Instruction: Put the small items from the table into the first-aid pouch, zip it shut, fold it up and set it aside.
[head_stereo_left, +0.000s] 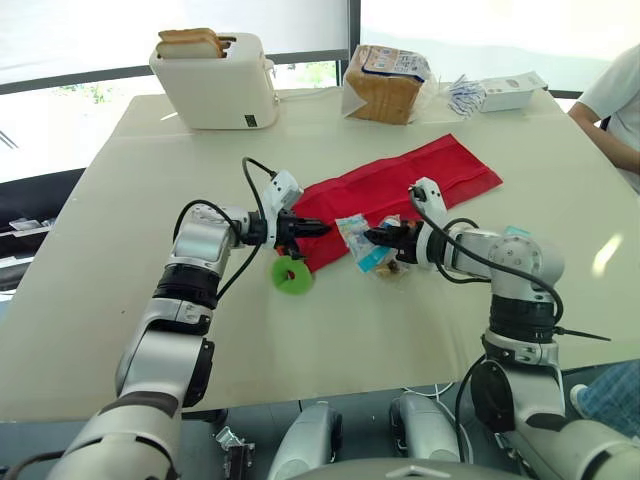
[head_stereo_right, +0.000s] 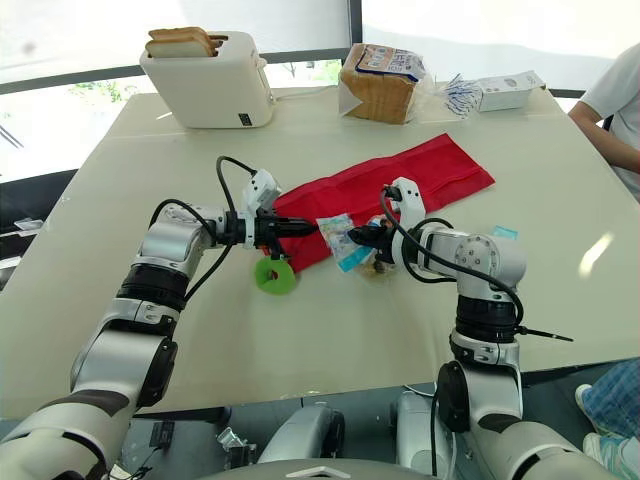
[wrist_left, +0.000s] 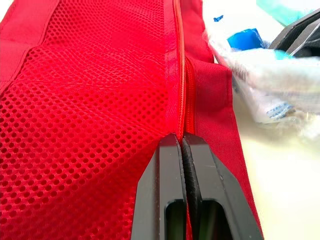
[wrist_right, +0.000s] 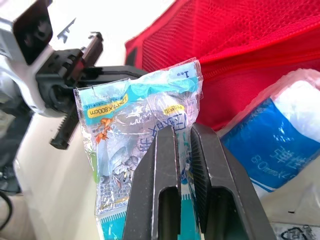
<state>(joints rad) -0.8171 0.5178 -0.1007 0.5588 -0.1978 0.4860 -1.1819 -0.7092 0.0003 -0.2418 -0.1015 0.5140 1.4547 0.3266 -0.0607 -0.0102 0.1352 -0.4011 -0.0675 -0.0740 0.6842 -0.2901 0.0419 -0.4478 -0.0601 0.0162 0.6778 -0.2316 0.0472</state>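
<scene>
The left gripper (wrist_left: 181, 140) has its fingers closed down on the zip seam of the red first-aid pouch (head_stereo_left: 420, 175). The pouch lies flat mid-counter, running from the centre out toward 1 o'clock. The right gripper (wrist_right: 182, 132) is clamped on the lower edge of a clear bandage packet (wrist_right: 145, 120), which stands up just beside the left fingertips.

The main risk, as I judge it, is the opening. Along the zipper (wrist_left: 182, 75) the lips look nearly together, so a floppy packet held by one edge could buckle against the fabric instead of sliding in. The left pinch holds only thin cloth and may slip if tugged. The two grippers are very close, so a push toward 9 o'clock could knock them together. A blue-and-white packet (wrist_right: 280, 145) lies against the pouch near the right fingers and could be dragged. A green ring (head_stereo_left: 291, 273) sits just below the left gripper.

There is open counter (head_stereo_left: 120, 260) from 6 round to 9 o'clock, with every edge well apart. The toaster (head_stereo_left: 215, 85), bread loaf (head_stereo_left: 385, 85) and a box (head_stereo_left: 510, 92) line up from 11 to 1 o'clock. A person (head_stereo_left: 615, 110) sits at 3 o'clock.
</scene>
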